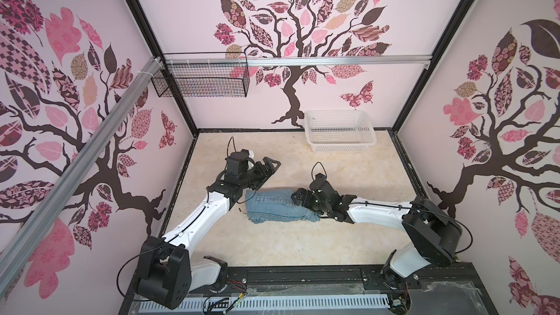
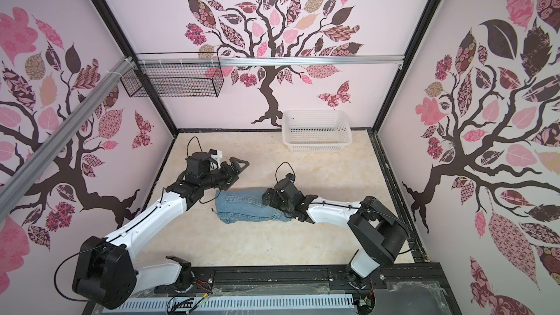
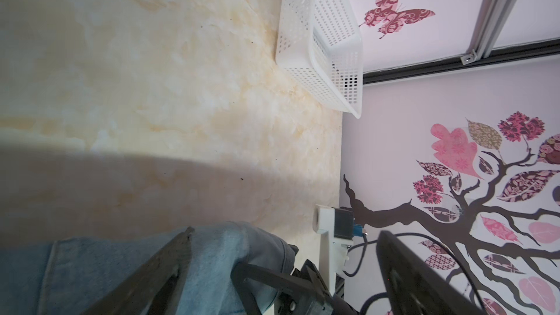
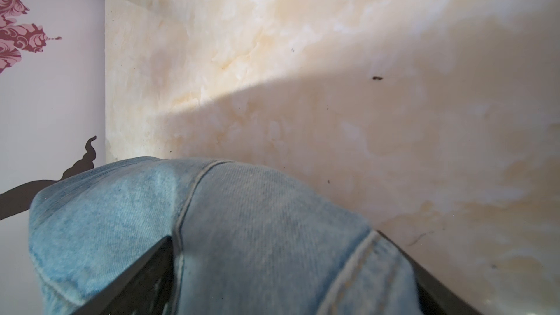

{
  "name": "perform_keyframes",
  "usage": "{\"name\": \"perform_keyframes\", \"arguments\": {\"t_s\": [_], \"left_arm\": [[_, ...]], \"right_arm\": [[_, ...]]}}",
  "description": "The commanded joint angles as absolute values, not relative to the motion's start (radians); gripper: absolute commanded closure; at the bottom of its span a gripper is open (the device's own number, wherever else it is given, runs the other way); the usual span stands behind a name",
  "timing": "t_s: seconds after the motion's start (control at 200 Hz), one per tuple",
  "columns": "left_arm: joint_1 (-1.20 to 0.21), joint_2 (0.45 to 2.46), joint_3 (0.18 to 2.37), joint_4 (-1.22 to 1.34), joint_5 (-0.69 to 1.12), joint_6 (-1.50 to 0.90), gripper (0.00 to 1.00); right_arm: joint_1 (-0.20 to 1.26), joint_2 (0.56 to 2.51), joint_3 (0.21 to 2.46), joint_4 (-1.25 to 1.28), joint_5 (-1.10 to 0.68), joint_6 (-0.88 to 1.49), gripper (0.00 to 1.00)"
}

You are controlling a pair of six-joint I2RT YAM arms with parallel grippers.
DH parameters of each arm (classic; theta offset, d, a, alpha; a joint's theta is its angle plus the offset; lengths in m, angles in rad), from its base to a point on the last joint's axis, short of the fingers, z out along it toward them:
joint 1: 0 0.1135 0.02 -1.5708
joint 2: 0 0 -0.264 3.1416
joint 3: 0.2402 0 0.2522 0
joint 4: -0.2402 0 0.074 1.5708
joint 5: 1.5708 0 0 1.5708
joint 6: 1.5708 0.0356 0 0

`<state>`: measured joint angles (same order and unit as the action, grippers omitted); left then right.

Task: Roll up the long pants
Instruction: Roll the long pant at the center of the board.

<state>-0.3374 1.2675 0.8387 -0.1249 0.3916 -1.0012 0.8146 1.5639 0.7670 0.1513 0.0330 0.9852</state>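
Midway across the marbled tabletop (image 1: 272, 246) the bundled jeans (image 1: 269, 207) lie long axis left to right, the right gripper (image 1: 297, 197) nearest, jaws spread wide astride their right part, while the left gripper (image 1: 270, 166) hangs released and empty beyond their far-left edge.

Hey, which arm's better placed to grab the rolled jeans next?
Right, probably. The right gripper is at the long pants, open jaws either side of the denim in its wrist view. The left gripper, also open, points beyond the roll over bare table.
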Motion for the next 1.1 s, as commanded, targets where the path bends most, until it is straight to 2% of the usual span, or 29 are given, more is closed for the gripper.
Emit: {"name": "perform_keyframes", "arguments": {"t_s": [0.0,0.425,0.62,0.745,0.825,0.99,1.095], "left_arm": [[-0.339,1.268,0.81,-0.087,0.364,-1.017,0.03],[-0.339,1.287,0.779,-0.052,0.339,-1.026,0.02],[-0.339,1.286,0.778,-0.055,0.339,-1.023,0.02],[-0.339,1.288,0.781,-0.054,0.339,-1.02,0.02],[-0.339,1.291,0.787,-0.059,0.341,-1.017,0.02],[-0.338,1.31,0.796,-0.056,0.348,-1.021,0.02],[-0.338,1.323,0.795,-0.04,0.358,-1.03,0.02]], "right_arm": [[0.807,1.508,0.735,0.1,0.129,0.977,0.01],[0.792,1.346,0.771,-0.022,0.272,0.759,0.01],[0.807,1.271,0.814,-0.099,0.303,0.437,0.01],[0.868,1.215,0.829,-0.125,0.316,0.187,0.0],[0.956,1.215,0.86,-0.163,0.368,0.035,0.0],[1.13,1.325,0.941,-0.275,0.518,-0.211,0.0],[1.203,1.409,0.946,-0.248,0.649,-0.337,0.01]]}}
